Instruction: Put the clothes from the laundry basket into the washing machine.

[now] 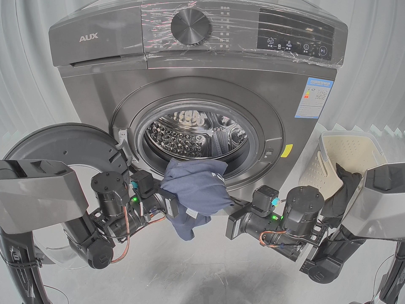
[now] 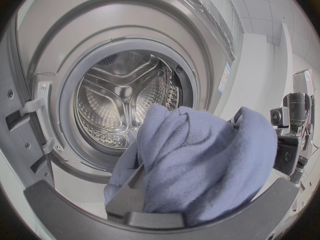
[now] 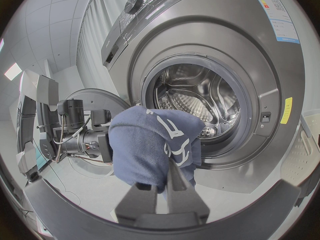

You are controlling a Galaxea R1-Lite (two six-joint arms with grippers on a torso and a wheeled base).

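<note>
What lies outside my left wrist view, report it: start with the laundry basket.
Observer: The laundry basket stands to the right of the washing machine, with a dark garment in it.
Operator: Now the right end effector.
Observer: The right end effector is shut on the blue garment, in front of the washing machine.
Operator: Report any marking on that garment.
Observer: White print shows on the side facing the right wrist.

Laundry basket right of washing machine
</note>
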